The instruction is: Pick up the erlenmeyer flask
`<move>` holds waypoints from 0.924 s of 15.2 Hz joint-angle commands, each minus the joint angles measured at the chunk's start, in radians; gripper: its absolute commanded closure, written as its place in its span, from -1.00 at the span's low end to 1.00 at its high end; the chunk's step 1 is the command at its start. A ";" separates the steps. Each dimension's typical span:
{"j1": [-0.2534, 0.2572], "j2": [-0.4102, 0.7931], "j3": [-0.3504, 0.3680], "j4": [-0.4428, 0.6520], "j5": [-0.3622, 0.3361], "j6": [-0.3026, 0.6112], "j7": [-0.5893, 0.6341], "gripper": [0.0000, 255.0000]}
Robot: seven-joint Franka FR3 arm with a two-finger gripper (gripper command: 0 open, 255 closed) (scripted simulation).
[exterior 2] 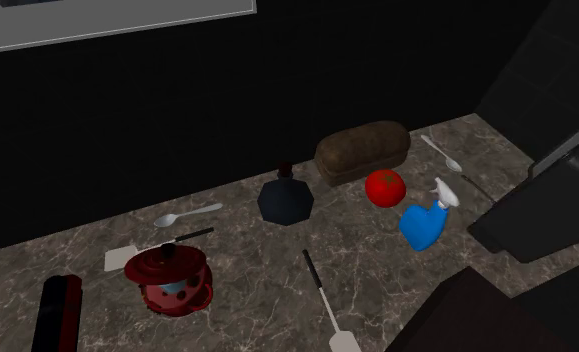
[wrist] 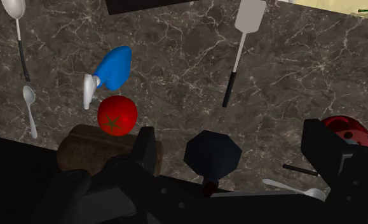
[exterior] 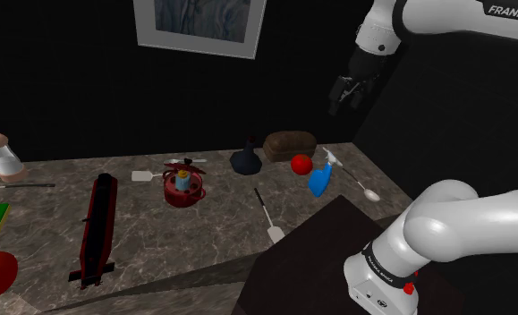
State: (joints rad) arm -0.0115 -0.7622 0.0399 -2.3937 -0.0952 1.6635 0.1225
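Dark marble counter (exterior: 214,234); tool (exterior: 348,92) hangs high above, wide open, empty.
Dark erlenmeyer flask (exterior: 246,161) stands between red pot (exterior: 183,186) and bread loaf (exterior: 289,145); probably rigid, slick, breakable, so grip its narrow neck.

Three spoons (wrist: 28,94), two spatulas (wrist: 250,14), one flask (wrist: 213,153)

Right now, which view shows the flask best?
The second exterior view: the dark flask shows whole, neck and base. The shoulder view gives a small side profile; the wrist view looks down on its wide base.
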 commanded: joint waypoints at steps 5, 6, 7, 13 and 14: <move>-0.009 0.120 -0.023 -0.011 -0.001 0.129 -0.008 -1.00; -0.011 0.152 -0.029 -0.010 -0.001 0.160 -0.010 -1.00; -0.012 0.186 -0.034 -0.008 -0.001 0.190 -0.012 -1.00; -0.020 0.400 -0.065 0.035 0.009 0.358 -0.031 -1.00; -0.021 0.438 -0.069 0.047 0.013 0.383 -0.035 -1.00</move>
State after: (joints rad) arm -0.0323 -0.3641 -0.0260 -2.3552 -0.0857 2.0151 0.0892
